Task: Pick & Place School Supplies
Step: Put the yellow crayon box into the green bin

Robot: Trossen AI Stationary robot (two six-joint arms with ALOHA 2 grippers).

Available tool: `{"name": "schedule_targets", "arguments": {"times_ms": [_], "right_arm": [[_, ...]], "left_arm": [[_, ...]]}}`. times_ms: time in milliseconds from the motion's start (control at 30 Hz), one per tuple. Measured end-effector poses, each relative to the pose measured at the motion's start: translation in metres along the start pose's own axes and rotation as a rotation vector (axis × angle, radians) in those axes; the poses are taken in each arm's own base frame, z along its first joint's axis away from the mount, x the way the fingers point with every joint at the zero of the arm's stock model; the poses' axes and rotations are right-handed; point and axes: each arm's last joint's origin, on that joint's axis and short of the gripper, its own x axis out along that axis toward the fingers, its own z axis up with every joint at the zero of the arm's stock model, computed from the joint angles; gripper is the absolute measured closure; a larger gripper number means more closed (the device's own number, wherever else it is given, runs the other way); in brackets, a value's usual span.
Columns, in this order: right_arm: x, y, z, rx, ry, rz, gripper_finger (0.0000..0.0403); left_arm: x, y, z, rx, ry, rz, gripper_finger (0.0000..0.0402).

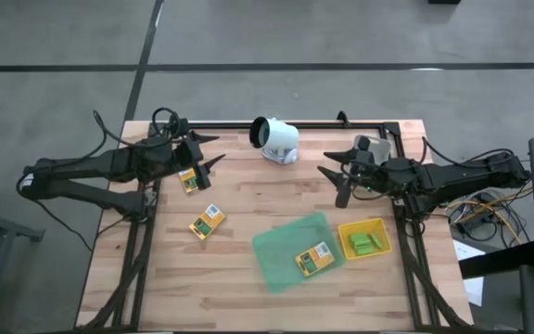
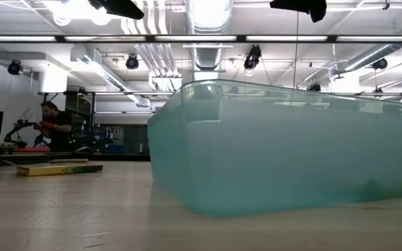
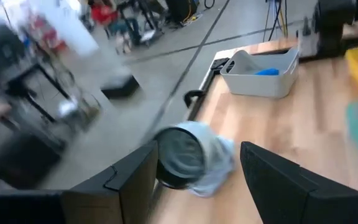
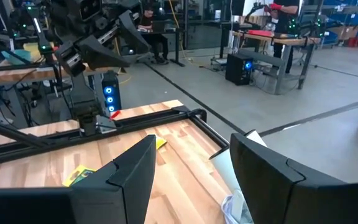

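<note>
Both arms reach inward above the table; left end effector [image 1: 213, 153] and right end effector [image 1: 330, 176] open, empty.

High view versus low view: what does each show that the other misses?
Only the high view shows both arms, the left pincer and right pincer open above the table's far half, three packets, one on the green tray, and the yellow tray. Only the low view shows the room and a person. Both share the green tray and wooden table.
</note>
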Motion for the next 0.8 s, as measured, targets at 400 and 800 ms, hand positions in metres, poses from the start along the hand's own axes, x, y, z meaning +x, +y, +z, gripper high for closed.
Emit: {"name": "schedule_targets", "arguments": {"times_ms": [400, 800], "right_arm": [[0.0, 0.0, 0.0, -0.001, 0.0, 0.0, 0.0199], [0.0, 0.0, 0.0, -0.001, 0.001, 0.0, 0.0199]], "left_arm": [[-0.012, -0.01, -0.03, -0.652, 0.364, -0.051, 0.0165], [-0.03, -0.026, -0.046, -1.205, 0.597, 0.072, 0.0165]]}}
